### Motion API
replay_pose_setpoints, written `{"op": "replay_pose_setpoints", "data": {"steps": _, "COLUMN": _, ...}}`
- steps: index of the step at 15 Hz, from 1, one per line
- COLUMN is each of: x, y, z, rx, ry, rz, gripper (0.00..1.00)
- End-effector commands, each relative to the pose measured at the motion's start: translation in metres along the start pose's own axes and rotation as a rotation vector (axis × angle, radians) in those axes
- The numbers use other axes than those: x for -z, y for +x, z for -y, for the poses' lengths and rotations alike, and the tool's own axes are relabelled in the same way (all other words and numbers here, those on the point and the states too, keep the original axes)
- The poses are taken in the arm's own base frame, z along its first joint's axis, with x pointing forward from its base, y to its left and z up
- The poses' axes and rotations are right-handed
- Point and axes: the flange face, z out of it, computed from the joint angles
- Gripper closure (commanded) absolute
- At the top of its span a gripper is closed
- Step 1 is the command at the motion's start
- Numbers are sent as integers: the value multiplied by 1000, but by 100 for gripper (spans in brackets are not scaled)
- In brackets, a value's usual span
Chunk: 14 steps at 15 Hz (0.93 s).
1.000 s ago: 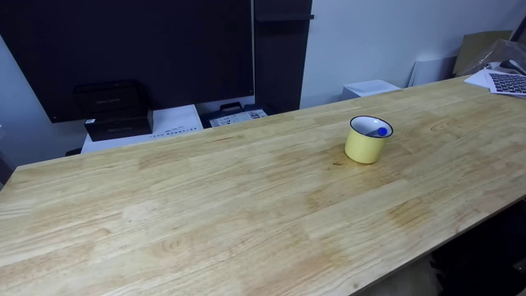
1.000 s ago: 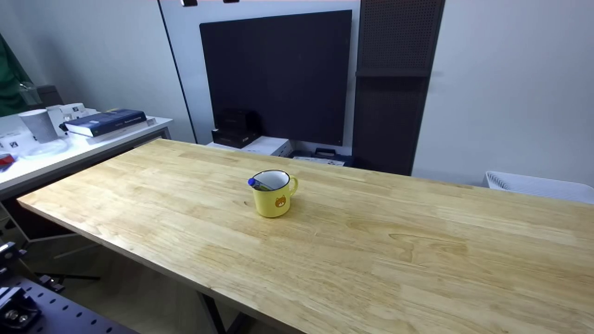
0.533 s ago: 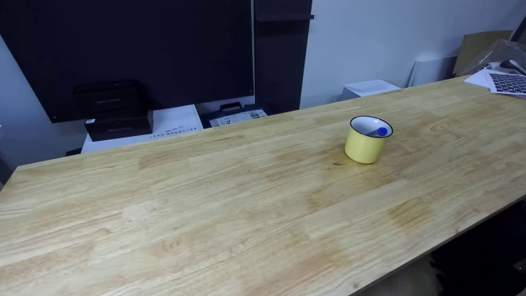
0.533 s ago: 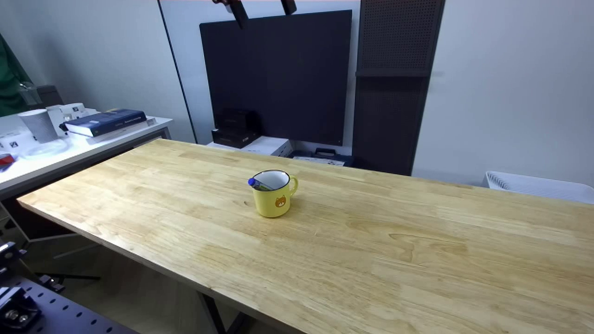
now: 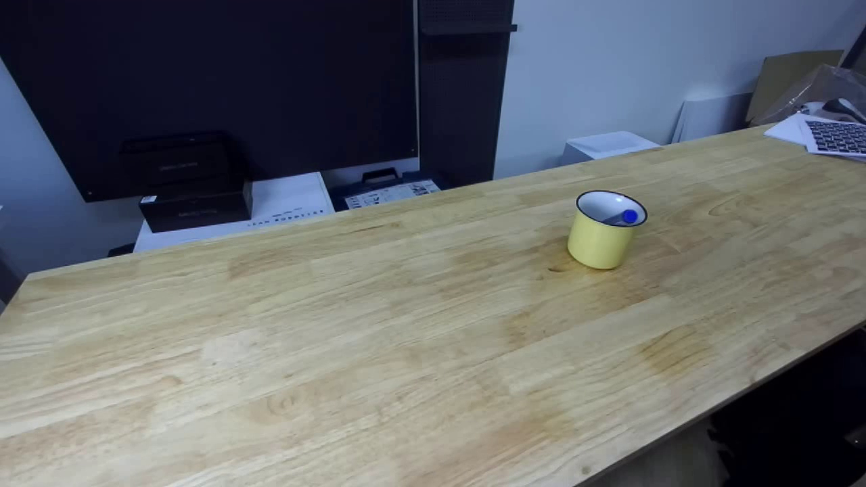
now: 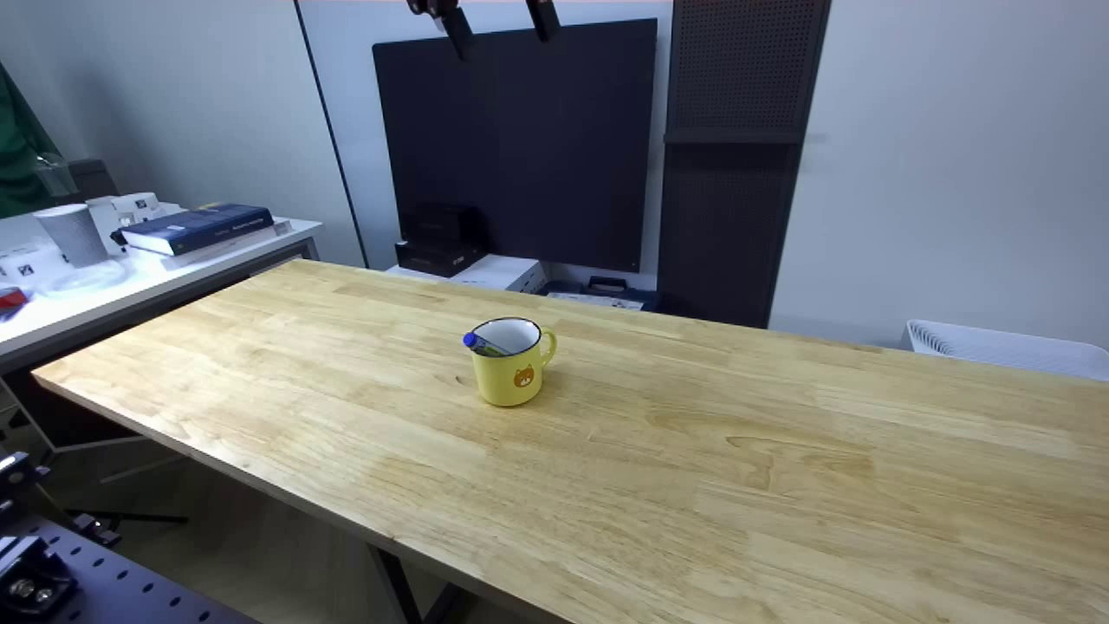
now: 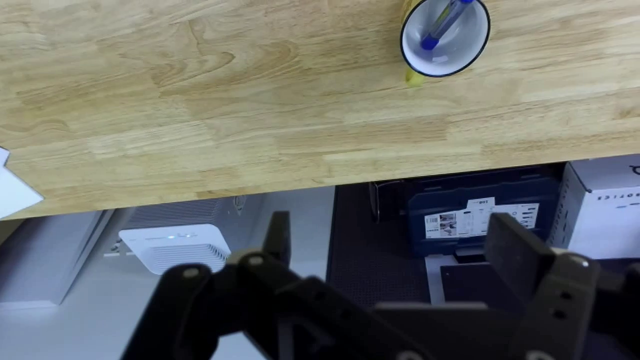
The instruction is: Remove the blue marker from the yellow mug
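The yellow mug stands upright on the wooden table; it also shows in an exterior view with its handle and a bear print, and at the top of the wrist view. The blue marker leans inside the mug, its blue end at the rim; it also shows in an exterior view and in the wrist view. Its lower part is hidden in the exterior views. My gripper is open and empty, high above the table and the mug. In the wrist view the gripper has its fingers wide apart.
The wooden table carries the mug. Papers and a keyboard-patterned item lie at its far end. A white side table with a blue book stands beyond one end. Boxes and a dark blue case stand behind the table.
The gripper fingers have come down and to the right at the top of an exterior view, mostly in the first half second, then only slightly. The mug and marker have not moved.
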Motion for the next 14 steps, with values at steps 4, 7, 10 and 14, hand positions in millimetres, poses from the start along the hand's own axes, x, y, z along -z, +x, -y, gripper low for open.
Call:
{"op": "replay_pose_setpoints", "data": {"steps": 4, "x": -79, "y": -1, "z": -3, "rx": 36, "ry": 181, "rz": 192, "gripper": 0}}
{"op": "replay_pose_setpoints", "data": {"steps": 7, "x": -125, "y": -3, "z": -4, "rx": 68, "ry": 222, "rz": 266, "gripper": 0}}
{"op": "replay_pose_setpoints", "data": {"steps": 10, "x": -164, "y": 2, "z": 12, "rx": 120, "ry": 191, "rz": 327, "gripper": 0}}
{"op": "replay_pose_setpoints", "data": {"steps": 14, "x": -199, "y": 16, "z": 42, "rx": 180, "ry": 77, "rz": 374, "gripper": 0}}
